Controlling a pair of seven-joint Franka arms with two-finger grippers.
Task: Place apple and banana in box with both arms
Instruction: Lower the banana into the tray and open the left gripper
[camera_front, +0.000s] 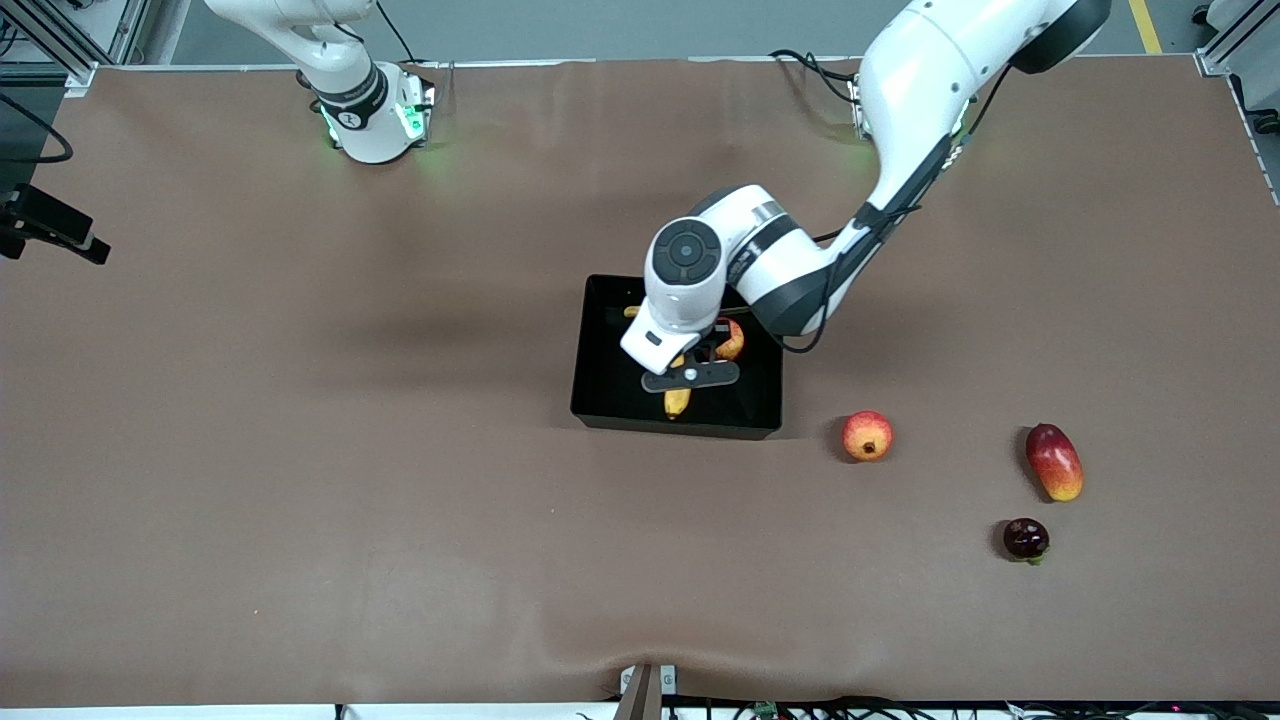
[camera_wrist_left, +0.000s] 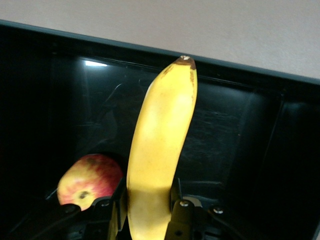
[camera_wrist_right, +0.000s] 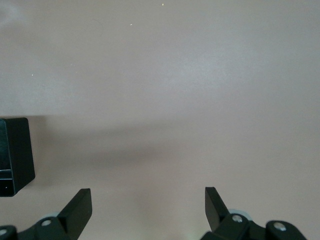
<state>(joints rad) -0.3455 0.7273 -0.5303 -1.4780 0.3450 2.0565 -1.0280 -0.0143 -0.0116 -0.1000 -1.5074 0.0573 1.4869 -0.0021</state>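
Apple (camera_wrist_left: 89, 180) lies in the box (camera_front: 600, 400); my left hand (camera_wrist_left: 147, 212), above it, grips the banana (camera_wrist_left: 162, 150), release pending; right hand (camera_wrist_right: 147, 207) waits wide over bare bench (camera_wrist_right: 175, 75).

brown table (camera_front: 300, 450) carries black box (camera_front: 600, 390); pomegranate (camera_front: 867, 436), mango (camera_front: 1054, 461), dark fruit (camera_front: 1026, 538) toward left arm's end.

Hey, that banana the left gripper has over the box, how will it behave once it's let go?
The banana looks stiff, holding its curve unsupported. Its smooth skin may slip between the left gripper fingers. Curved, it should rock rather than roll, settling in the box beside the apple.
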